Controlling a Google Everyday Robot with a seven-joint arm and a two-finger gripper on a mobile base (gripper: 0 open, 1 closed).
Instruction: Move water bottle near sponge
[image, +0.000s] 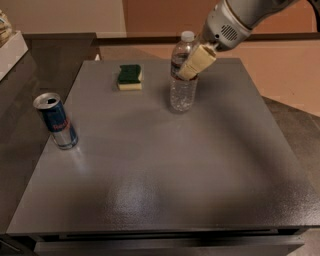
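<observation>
Water bottle (182, 96) stands upright toward the back of the bench (165, 170), with the claw (186, 73) coming in from the upper right, clamped on its upper half. Sponge (130, 77) lies near, to its left. Can (56, 121) stands well apart at the left edge, further forward.

Perhaps an office kitchenette: grey table (165, 170), dark counter (52, 57); tool (187, 71) grips water bottle (182, 95).

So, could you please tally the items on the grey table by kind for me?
Bottles: 1, the water bottle, gripped at its label by the gripper at the table's far side
Sponges: 1, the sponge
Cans: 1, the drink can
Total: 3
</observation>
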